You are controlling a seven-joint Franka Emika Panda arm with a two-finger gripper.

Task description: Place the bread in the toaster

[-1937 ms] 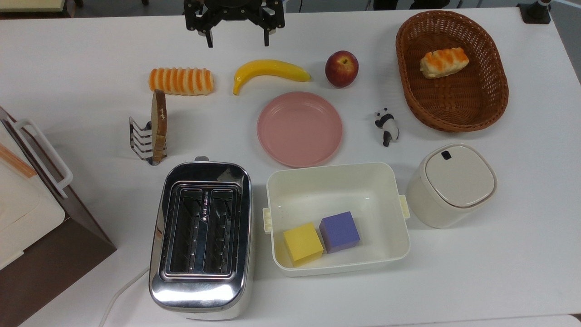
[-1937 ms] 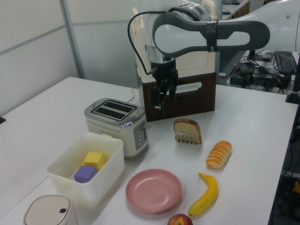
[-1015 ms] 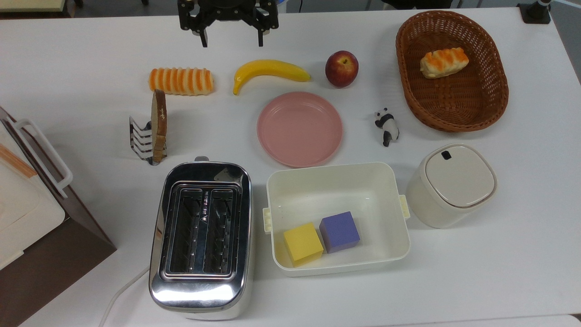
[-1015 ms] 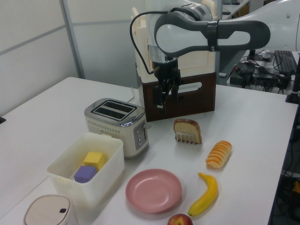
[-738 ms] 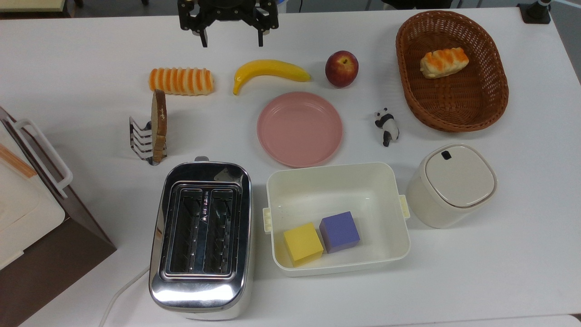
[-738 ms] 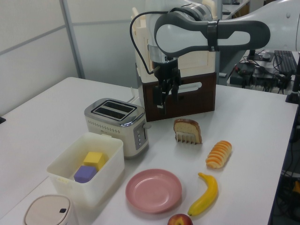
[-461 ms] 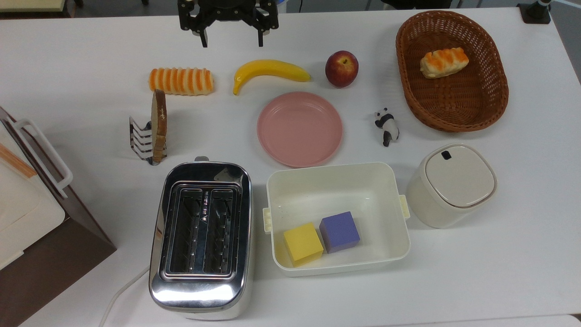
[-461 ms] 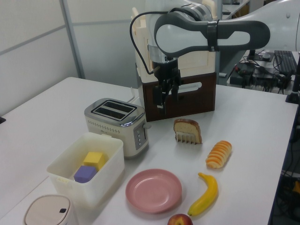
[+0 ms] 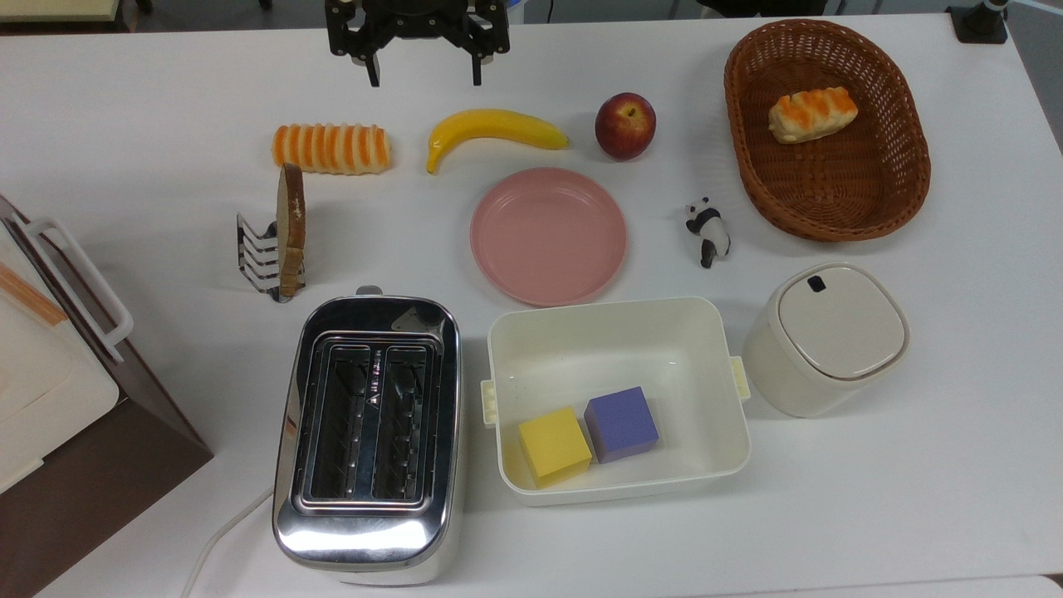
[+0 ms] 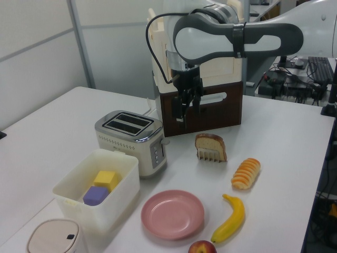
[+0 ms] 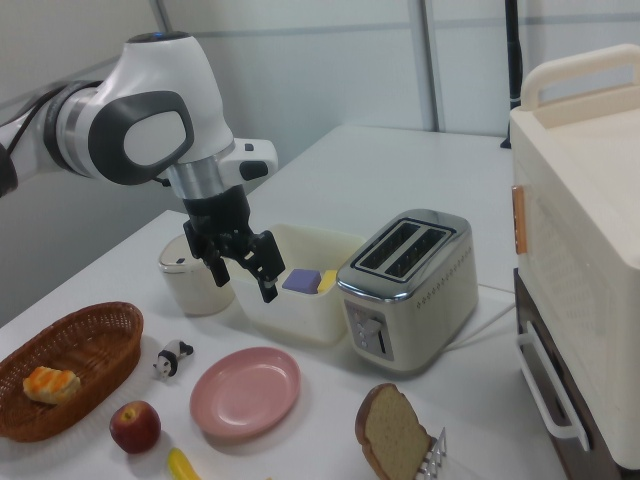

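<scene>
In the top view, the gripper (image 9: 422, 73) hung open and empty at the tabletop's (image 9: 149, 124) far edge. The bread (image 9: 291, 228) stood upright in a wire rack (image 9: 256, 257), just beyond the toaster (image 9: 369, 436). In the left view, the gripper (image 10: 186, 114) hovered seemingly above the bread (image 10: 210, 146). In the right view, the bread (image 11: 392, 432) sat near the tabletop's (image 11: 380, 180) front edge.

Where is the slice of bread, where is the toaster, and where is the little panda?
bread (image 9: 291, 228): top view, on its brown crust edge, standing in the wire rack.
toaster (image 9: 368, 536): top view, on the shiny chrome end near the cord.
panda (image 9: 708, 230): top view, on its body, beside the basket.
</scene>
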